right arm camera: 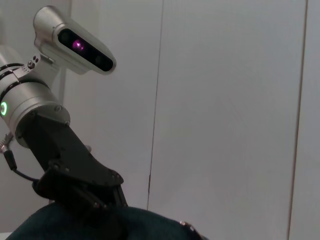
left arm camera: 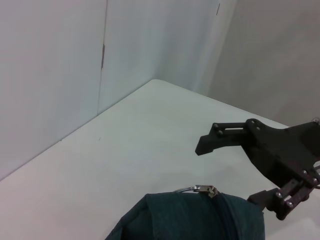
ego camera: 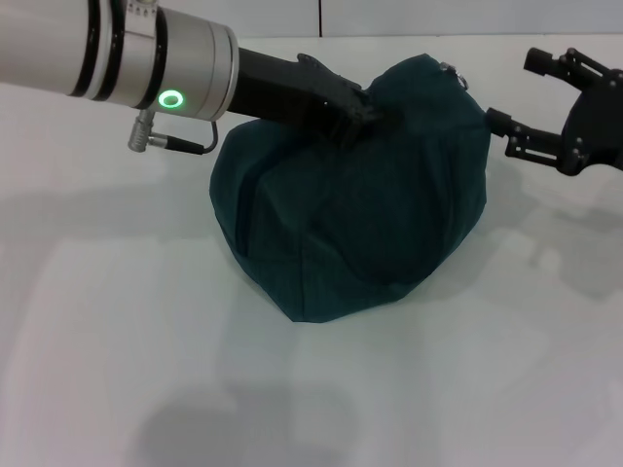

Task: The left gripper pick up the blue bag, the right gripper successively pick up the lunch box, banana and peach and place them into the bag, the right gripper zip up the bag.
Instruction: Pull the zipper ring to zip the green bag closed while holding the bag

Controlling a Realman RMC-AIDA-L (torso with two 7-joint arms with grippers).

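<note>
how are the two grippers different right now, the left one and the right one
The left gripper is pressed into the top of the blue bag, its fingertips sunk in the fabric; the right gripper hangs in the air beside the bag, one fingertip at its edge. The right gripper's fingers are spread open and empty; the left gripper's are shut on the fabric. The left arm reaches across from the left, the right gripper points in from the right. Both are black two-fingered claws.

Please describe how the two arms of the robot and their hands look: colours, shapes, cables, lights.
The left arm is silver-white with black rings, a green ring light and a grey cable loop. Its left hand is black and wedge-shaped. The right hand is black, with two bolted finger bars.
</note>
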